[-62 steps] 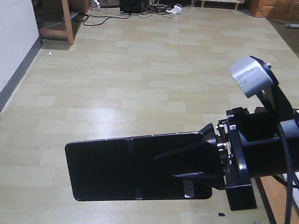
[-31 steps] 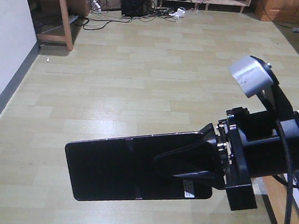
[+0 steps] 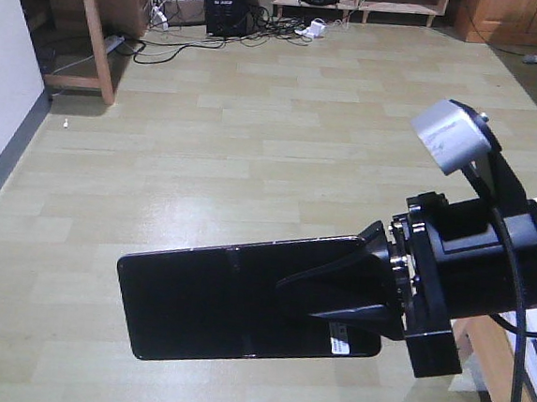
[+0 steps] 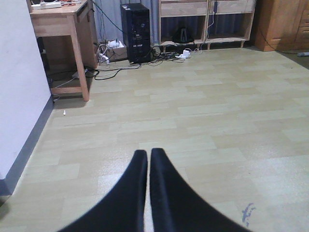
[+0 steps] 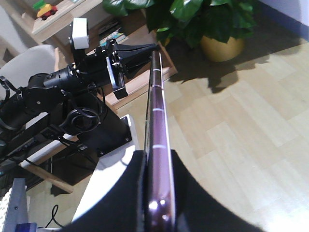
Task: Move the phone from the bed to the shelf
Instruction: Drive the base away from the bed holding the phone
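Observation:
The phone [image 3: 232, 297], a glossy black slab with a white sticker near its gripped end, hangs flat above the floor. My right gripper [image 3: 298, 298] is shut on its right end. The right wrist view shows the phone [image 5: 157, 121] edge-on, its pinkish rim pinched between both black fingers [image 5: 188, 193]. My left gripper [image 4: 148, 152] is shut with nothing in it, pointing over the floor; it also shows as the left gripper [image 5: 152, 47] near the phone's far tip. Pale wooden shelf boards [image 5: 72, 12] stand behind the left arm. The bed is partly in view.
Pale plank floor [image 3: 255, 143] spreads below. A wooden desk [image 4: 63, 24] stands by the white wall at the left, with a black computer tower [image 4: 136, 29] and cables behind. A potted plant [image 5: 217, 29] stands on the floor. A wooden edge [image 3: 507, 372] lies under the right arm.
The floor, desk and wall have slid left in the front view, so the base has moved. The phone stays the same in the right gripper.

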### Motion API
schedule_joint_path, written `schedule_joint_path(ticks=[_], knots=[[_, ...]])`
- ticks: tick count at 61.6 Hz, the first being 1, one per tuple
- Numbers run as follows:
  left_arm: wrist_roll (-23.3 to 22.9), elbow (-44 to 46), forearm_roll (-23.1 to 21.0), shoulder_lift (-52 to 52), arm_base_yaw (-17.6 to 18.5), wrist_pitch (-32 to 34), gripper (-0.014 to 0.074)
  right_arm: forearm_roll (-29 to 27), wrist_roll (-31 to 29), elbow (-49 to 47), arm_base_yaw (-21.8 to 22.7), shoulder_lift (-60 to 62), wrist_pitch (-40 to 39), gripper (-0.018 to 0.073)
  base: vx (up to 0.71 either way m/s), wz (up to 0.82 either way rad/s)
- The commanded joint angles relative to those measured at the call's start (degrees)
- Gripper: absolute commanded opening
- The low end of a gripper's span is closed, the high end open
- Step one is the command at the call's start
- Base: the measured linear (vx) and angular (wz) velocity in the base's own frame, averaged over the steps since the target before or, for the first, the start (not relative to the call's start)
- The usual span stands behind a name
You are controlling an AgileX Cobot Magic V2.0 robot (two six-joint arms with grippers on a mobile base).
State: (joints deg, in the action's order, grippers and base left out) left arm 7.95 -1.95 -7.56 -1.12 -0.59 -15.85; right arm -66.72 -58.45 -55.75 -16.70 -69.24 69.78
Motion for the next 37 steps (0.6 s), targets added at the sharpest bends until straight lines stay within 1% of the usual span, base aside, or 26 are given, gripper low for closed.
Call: schedule_joint_path(ticks=[1,37], knots=[[-0.2,-0.1,-0.4,-0.4,0.2,4.2,0.0001,-5.2,-0.5,-1.5,0.0,1.5,4.2,-0.0001,0.3,-0.01],[-0.2,-0.1,-0.4,-0.4,0.2,4.2,0.0001,-5.2,-0.5,-1.5,0.0,1.5,4.2,-0.0001,0.35,0.03]])
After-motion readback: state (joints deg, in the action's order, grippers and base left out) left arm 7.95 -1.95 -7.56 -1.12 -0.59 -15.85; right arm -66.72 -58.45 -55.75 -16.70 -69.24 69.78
